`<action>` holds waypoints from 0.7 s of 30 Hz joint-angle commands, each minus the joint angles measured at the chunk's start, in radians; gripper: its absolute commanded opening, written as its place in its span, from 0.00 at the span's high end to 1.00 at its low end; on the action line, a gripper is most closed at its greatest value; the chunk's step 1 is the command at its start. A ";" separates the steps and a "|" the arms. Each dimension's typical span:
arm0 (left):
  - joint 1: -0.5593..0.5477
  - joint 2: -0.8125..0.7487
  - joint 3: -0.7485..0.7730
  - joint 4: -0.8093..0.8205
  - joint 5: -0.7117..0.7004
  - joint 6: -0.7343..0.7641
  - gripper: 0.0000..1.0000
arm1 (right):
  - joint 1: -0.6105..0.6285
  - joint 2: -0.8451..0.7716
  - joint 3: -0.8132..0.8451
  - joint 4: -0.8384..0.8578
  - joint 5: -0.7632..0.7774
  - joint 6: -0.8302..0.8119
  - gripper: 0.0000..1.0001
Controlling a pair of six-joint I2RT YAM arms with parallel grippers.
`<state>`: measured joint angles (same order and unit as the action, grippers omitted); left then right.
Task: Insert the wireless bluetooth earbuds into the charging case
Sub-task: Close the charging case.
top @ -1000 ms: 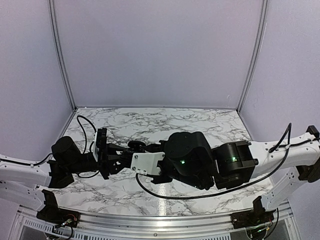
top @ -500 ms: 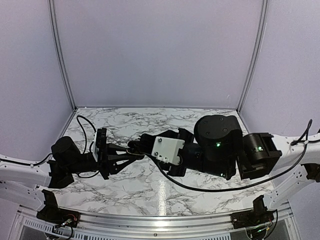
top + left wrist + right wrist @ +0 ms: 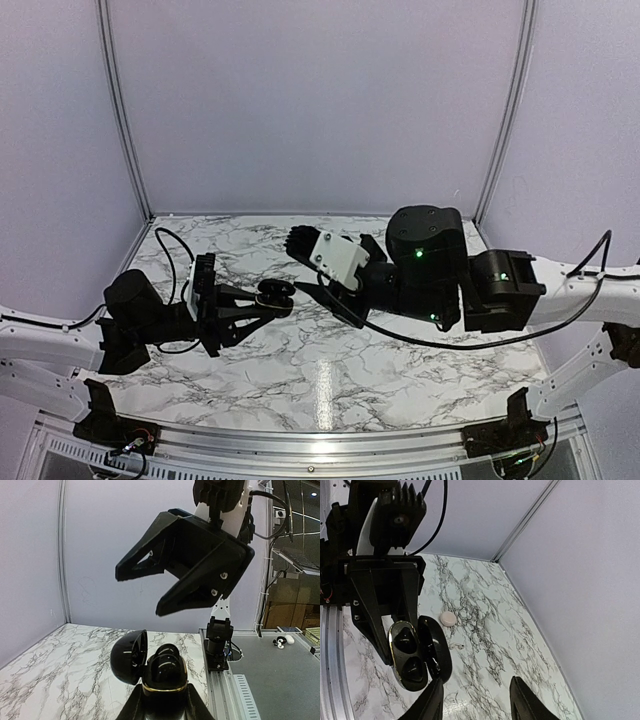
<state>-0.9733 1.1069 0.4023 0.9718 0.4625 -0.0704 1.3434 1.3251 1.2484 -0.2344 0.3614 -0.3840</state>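
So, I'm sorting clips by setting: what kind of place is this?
Most likely a robot test booth in a lab, not a home. Plain pale wall panels on metal posts enclose a marble-patterned table, with a left arm and a right arm bolted at its near edge.

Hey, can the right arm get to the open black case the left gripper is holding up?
Probably yes. The left gripper holds the black case off the table, lid open, and the open right gripper hangs close by with nothing between them.
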 commanded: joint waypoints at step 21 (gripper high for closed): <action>0.004 0.002 0.021 0.036 -0.012 -0.010 1.00 | -0.012 -0.044 -0.014 -0.025 -0.153 0.028 0.56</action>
<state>-0.9733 1.1076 0.4068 0.9718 0.4580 -0.0784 1.3430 1.3342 1.2343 -0.2543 0.2615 -0.3710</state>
